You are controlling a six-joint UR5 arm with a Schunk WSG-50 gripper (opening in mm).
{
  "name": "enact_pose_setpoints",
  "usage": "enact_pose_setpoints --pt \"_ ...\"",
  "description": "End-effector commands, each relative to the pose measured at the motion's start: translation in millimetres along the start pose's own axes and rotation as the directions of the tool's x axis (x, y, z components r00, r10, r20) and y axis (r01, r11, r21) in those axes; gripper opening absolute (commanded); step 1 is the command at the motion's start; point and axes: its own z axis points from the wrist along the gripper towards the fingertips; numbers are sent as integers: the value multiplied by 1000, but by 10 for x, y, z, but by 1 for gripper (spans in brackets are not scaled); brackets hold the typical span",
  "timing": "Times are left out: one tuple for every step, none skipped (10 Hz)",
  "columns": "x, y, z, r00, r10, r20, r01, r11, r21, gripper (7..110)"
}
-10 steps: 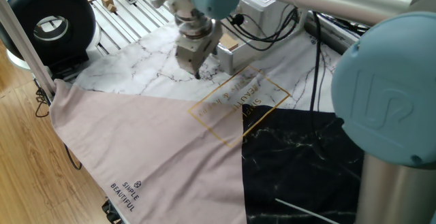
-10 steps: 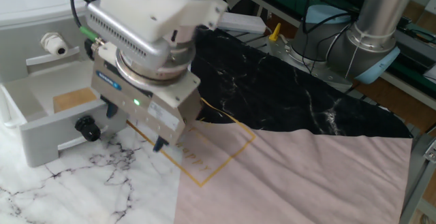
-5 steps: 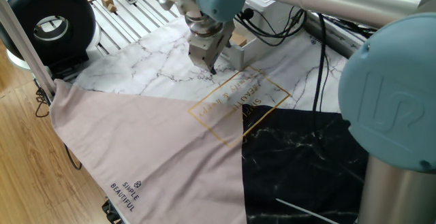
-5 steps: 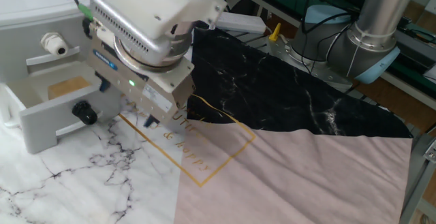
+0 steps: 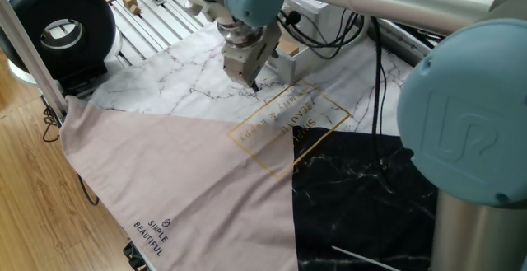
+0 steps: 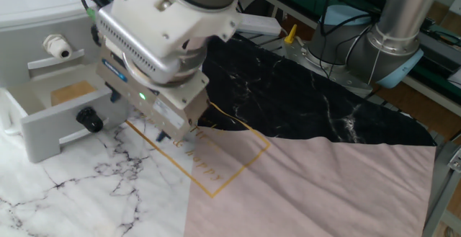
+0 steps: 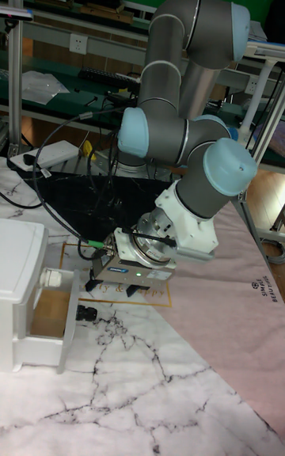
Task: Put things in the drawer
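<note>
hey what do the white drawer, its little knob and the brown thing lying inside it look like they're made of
The drawer looks like smooth white plastic: matte, moulded-looking walls, though painted board can't be ruled out. Its knob is black and slightly glossy, probably plastic or rubber. The brown thing inside has a flat, dull tan face with a grainy look, so wood, cork or cardboard; the pictures don't settle which.

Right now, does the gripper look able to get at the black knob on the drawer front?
Probably yes. The gripper hangs low beside the front of the open drawer, and only printed cloth lies between it and the knob.
</note>
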Motion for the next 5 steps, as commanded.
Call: enact_pose_setpoints --pt "-7 -62 130 1000 1 -7 -1 1000 22 66" --pt "8 -148 213 1000 -9 -4 9 999 50 66" --pt "16 -231 303 1000 -24 9 24 998 65 66" --pt "28 -445 308 998 -60 13 58 990 128 66" --pt "75 -693 188 996 -92 -10 92 971 219 66"
